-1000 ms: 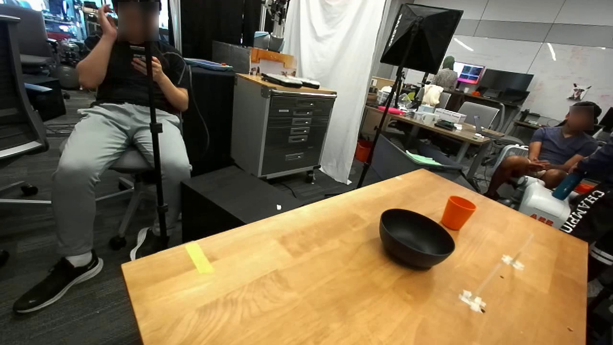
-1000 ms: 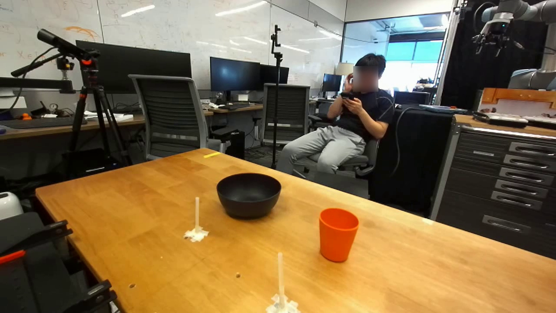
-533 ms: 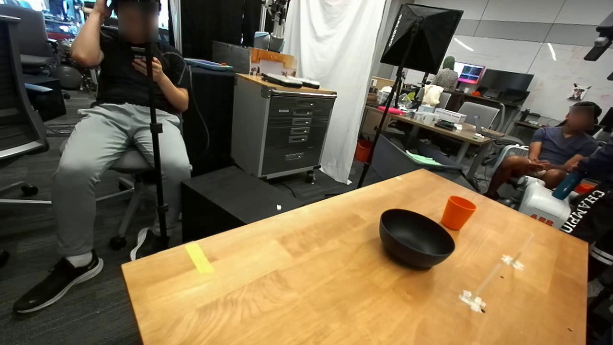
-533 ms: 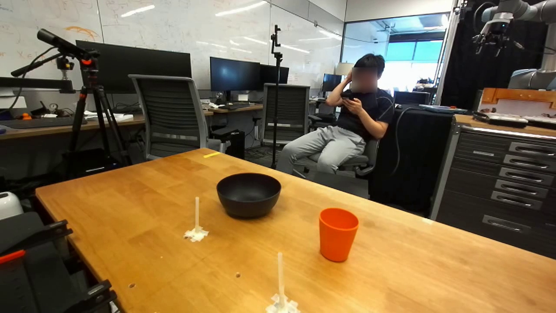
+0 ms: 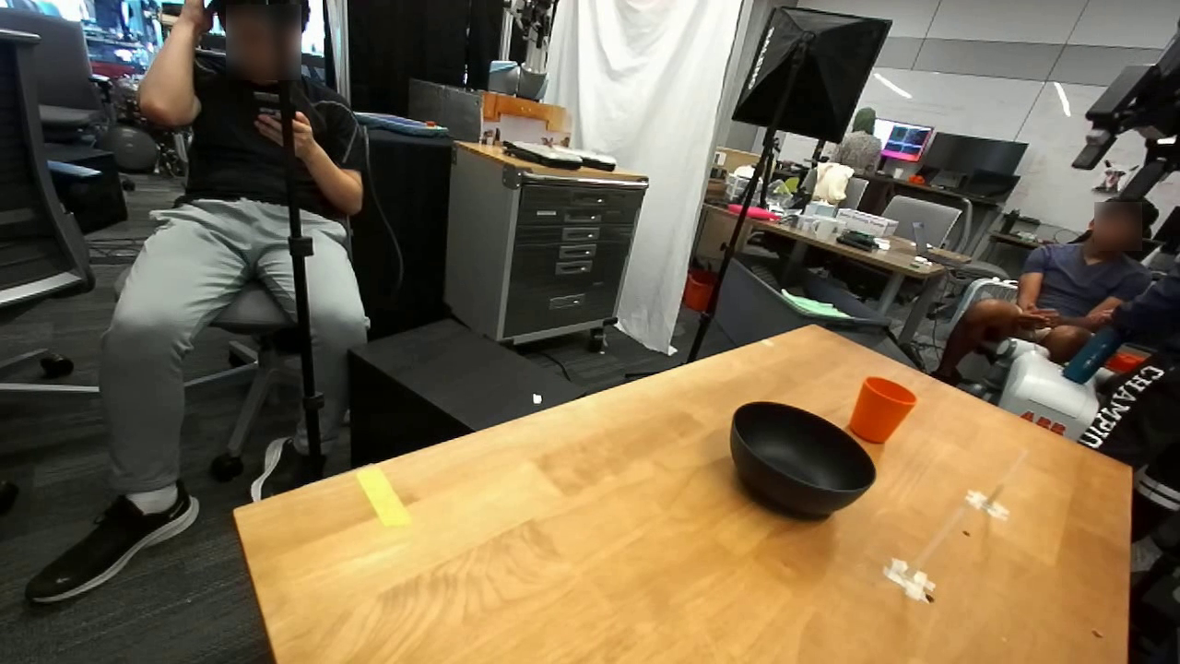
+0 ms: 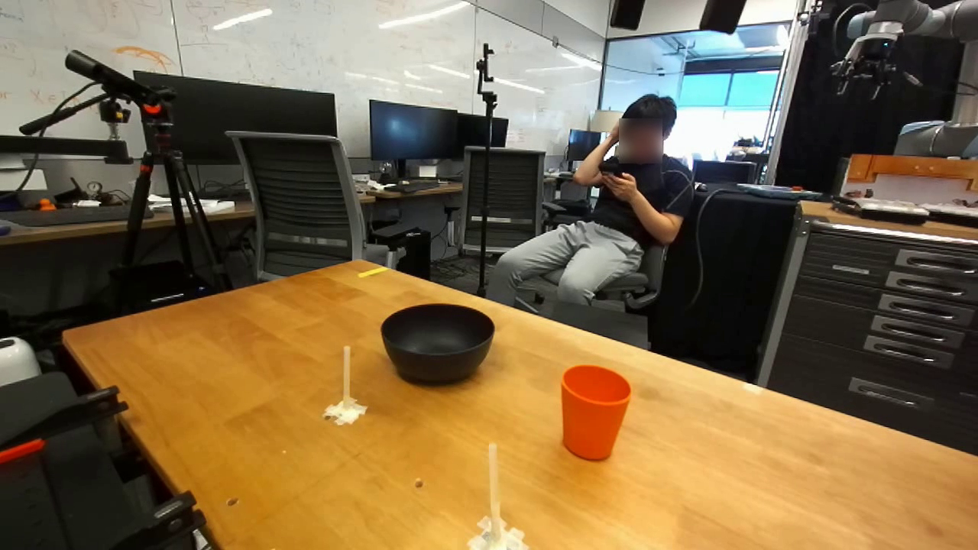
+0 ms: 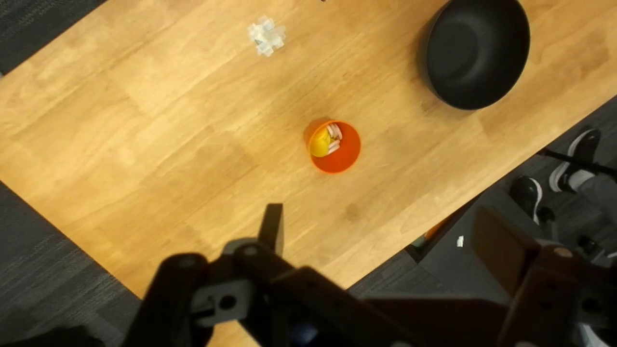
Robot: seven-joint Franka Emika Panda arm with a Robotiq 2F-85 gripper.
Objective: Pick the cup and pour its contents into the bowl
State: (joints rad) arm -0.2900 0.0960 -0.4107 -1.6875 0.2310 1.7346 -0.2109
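Observation:
The small orange cup (image 5: 882,409) stands upright on the wooden table, also in an exterior view (image 6: 595,412) and the wrist view (image 7: 348,153). The wrist view shows its contents (image 7: 327,140), yellow and pale pinkish pieces. The wide black bowl (image 5: 800,461) stands beside the cup, apart from it, and shows in an exterior view (image 6: 437,344) and at the upper right of the wrist view (image 7: 475,53), its inside bare. My gripper (image 7: 388,231) is open with nothing between its fingers, high above the table. Its fingertips show at the top of an exterior view (image 6: 676,11).
Two thin pale sticks (image 6: 347,378) (image 6: 493,481) stand upright on the table (image 6: 252,382), fixed with white tape near the bowl and cup. A yellow tape strip (image 5: 383,496) lies near a table corner. A seated person (image 6: 611,198) is beyond the table edge.
My gripper has come into both exterior views from above, moving lower and over the table. The cup and bowl have not moved. The seated person's raised hand has shifted to his head.

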